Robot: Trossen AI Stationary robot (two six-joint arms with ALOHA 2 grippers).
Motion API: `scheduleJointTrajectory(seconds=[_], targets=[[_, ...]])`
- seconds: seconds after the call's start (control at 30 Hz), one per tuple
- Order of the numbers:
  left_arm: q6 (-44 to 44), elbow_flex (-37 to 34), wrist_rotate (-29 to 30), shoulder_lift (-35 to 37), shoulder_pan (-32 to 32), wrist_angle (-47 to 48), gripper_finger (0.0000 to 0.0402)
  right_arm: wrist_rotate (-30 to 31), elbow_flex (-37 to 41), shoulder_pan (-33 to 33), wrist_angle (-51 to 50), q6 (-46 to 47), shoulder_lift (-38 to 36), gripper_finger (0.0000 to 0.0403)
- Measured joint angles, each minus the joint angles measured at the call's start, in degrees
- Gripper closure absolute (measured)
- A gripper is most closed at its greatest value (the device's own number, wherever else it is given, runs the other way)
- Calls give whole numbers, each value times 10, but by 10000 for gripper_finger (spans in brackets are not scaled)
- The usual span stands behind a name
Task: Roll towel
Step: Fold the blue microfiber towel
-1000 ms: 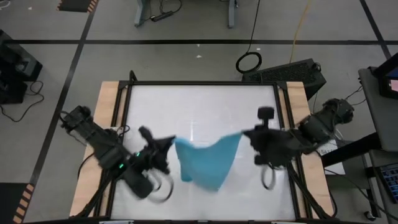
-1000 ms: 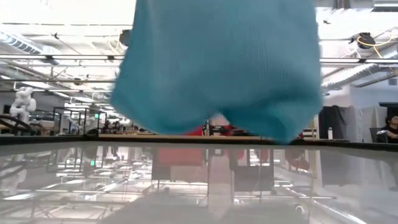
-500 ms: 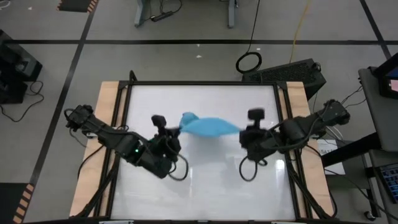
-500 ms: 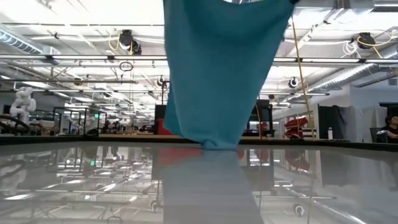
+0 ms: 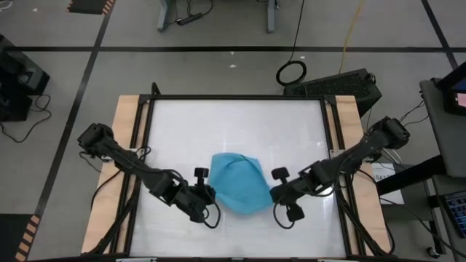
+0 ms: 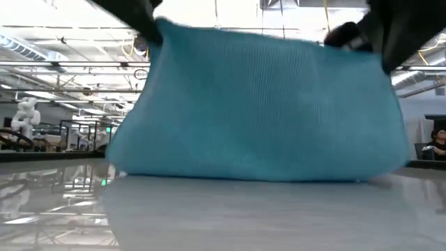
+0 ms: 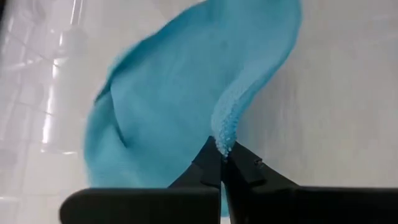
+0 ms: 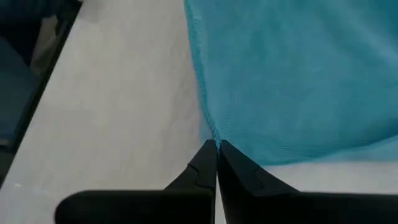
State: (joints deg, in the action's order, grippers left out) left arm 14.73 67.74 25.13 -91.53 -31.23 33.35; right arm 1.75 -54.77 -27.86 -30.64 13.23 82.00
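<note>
The turquoise towel (image 5: 239, 182) is at the table's middle, toward the near side, between my two grippers. In the low view the towel (image 6: 258, 111) hangs as a wide sheet from its two upper corners, and its lower edge (image 6: 251, 178) rests on the white tabletop. My left gripper (image 5: 208, 192) is shut on the towel's left corner. My right gripper (image 5: 275, 193) is shut on its right corner. Both grippers are low over the table. My left gripper pinches the towel's hemmed edge at a corner (image 7: 224, 142) between its two fingertips. It comes from the table's left. The cloth spreads away beyond the fingers and lies partly on the table. My right gripper pinches the towel's corner (image 8: 214, 138) between its two fingertips, where the side edge (image 8: 198, 81) ends. It comes from the table's right. The cloth spreads away from the fingers, and its far part lies on the table.
The white tabletop (image 5: 233, 124) has wooden strips along its left side (image 5: 124, 167) and right side (image 5: 351, 124). Bare table lies on the far side of the towel. A black case (image 5: 342, 86) and a cable ring (image 5: 291, 72) are on the floor beyond the far edge.
Both grippers swung the hanging towel toward the far edge, then came back toward the near edge and down, keeping hold of its corners. The towel, which hung clear of the table, now touches the table with its lower part and spreads wider between the grippers.
</note>
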Motion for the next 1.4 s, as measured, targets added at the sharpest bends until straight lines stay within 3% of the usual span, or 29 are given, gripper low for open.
scheduleJointTrajectory(seconds=[0.2,0.43,0.57,0.9,1.03,1.23,1.4], targets=[[45,-83,-47,0,-5,-114,386,-38,88,-21,130,44,0,356],[56,-104,-84,-9,-20,-160,376,-36,93,-33,121,46,-9,250],[43,-105,-118,-12,-39,-177,348,-27,92,-34,78,72,-35,213],[28,-99,-130,-15,-55,-180,202,214,92,-12,76,62,-85,206],[27,-98,-78,-15,-43,-161,172,240,92,26,110,23,-70,215],[26,-98,60,-15,6,-102,176,237,92,96,180,-11,-31,231],[2,-99,90,-15,62,-101,193,227,92,153,202,19,2,242]])
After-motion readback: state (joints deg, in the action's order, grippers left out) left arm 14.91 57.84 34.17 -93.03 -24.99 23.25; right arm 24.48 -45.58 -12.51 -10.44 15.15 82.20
